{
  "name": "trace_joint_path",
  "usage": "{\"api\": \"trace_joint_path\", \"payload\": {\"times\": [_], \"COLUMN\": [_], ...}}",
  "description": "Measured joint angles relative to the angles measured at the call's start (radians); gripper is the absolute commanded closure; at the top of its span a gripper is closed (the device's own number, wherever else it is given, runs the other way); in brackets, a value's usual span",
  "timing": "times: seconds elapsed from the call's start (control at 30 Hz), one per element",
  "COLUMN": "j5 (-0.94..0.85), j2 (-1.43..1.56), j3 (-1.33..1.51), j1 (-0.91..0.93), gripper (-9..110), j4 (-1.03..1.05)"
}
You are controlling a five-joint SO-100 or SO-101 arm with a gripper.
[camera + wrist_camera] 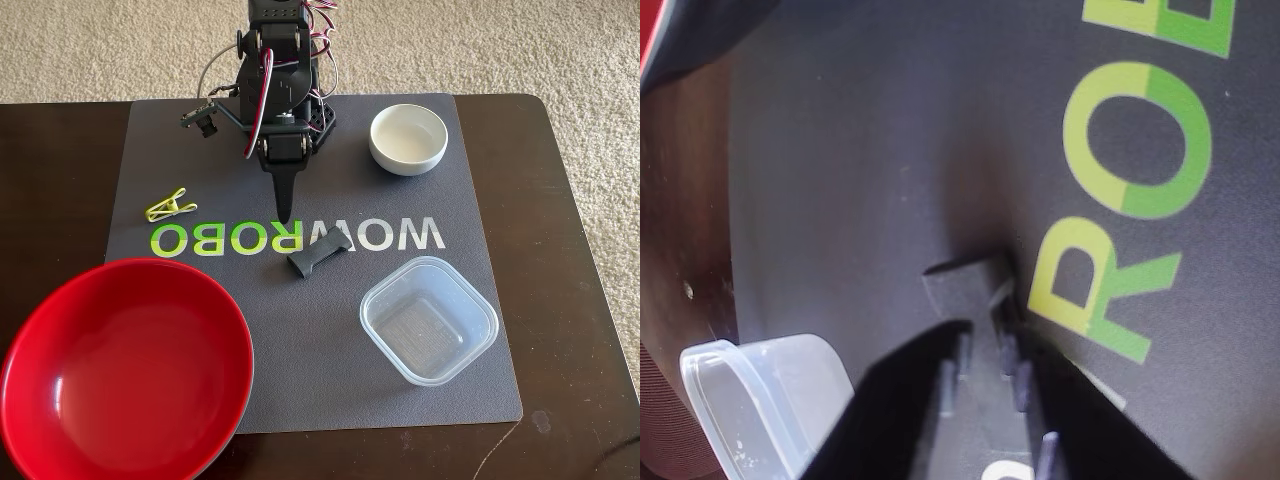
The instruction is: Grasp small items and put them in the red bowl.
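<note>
In the fixed view my gripper (285,215) points down at the mat, its jaws together with nothing held, a little up and left of the dark grey bone-shaped piece (317,258). The wrist view shows the fingertips (987,330) just short of that piece (965,283), apart from it. A yellow-green wire clip (170,207) lies to the left. At lower right sits the clear square tub (428,318) (760,400), empty. A small white bowl (408,139) stands at the back right. The large red bowl (125,365) fills the lower left, empty; its edge (652,30) shows in the wrist view.
Everything rests on a grey mat (480,220) with green and white lettering, on a dark wooden table (565,250). The arm's base and cables (285,90) stand at the mat's back edge. Beige carpet surrounds the table.
</note>
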Motion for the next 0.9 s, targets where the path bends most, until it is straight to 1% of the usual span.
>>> {"api": "trace_joint_path", "payload": {"times": [0.03,0.1,0.17,0.3,0.37,0.47,0.53,0.57,0.63,0.7,0.77,0.9], "j5": [0.0,-0.006,0.009,0.118,0.253,0.528,0.647,0.676,0.712,0.718,0.71,0.726], "j2": [0.0,-0.003,-0.009,-0.009,-0.005,-0.044,-0.061,-0.058,-0.049,-0.043,-0.026,-0.121], "j3": [0.0,0.015,0.028,0.052,0.048,0.011,-0.008,-0.008,-0.008,-0.009,-0.017,-0.038], "j1": [-0.002,-0.002,0.002,0.008,0.041,0.032,0.041,0.043,0.06,0.083,0.067,0.009], "gripper": [86,76,76,76,74,74,74,75,82,80,80,80], "j4": [-0.002,-0.043,-0.081,-0.179,-0.167,-0.086,-0.021,-0.005,0.011,0.015,0.018,0.018]}}
